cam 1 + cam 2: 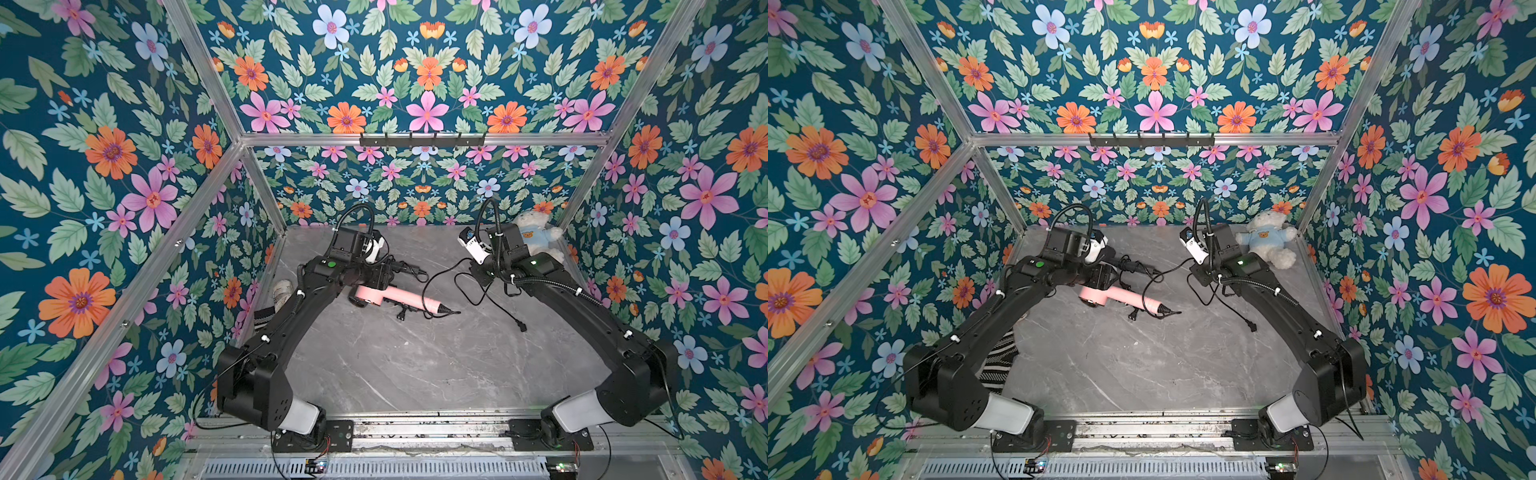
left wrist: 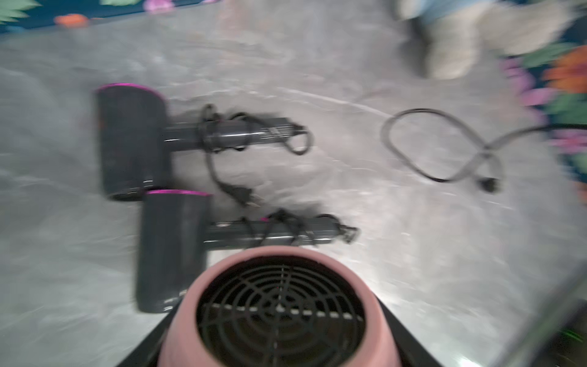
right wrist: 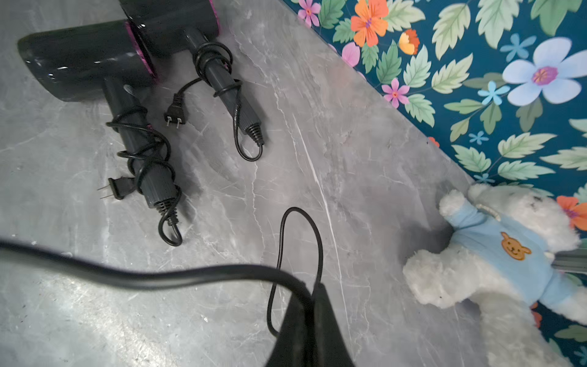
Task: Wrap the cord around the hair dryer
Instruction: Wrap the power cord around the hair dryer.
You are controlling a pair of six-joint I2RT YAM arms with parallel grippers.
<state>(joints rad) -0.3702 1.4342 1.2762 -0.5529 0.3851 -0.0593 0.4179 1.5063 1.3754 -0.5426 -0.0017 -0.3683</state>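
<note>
Left gripper (image 1: 374, 277): I'm clamped on the head of the pink hair dryer (image 1: 399, 297). In the left wrist view its rear grille sits right between my jaws, and that view is blurred.

The dryer is held well above the grey marble tabletop (image 1: 415, 374). The handle points toward my right arm.

Right gripper (image 3: 313, 305): pinched shut on the cord (image 3: 158, 276), off the dryer's handle end and well apart from it.

The cord leaves the handle tip, loops back beside the handle and runs up to my right jaws. None of it is wound on the dryer. The slack past the jaws drops to the tabletop, and the plug (image 1: 523, 327) lies well beyond the handle tip.

Two black hair dryers (image 3: 82, 60) lie just behind the pink one, cords already coiled on their handles. A teddy bear (image 3: 495, 254) in a blue shirt sits far past the handle end, in the back corner.
</note>
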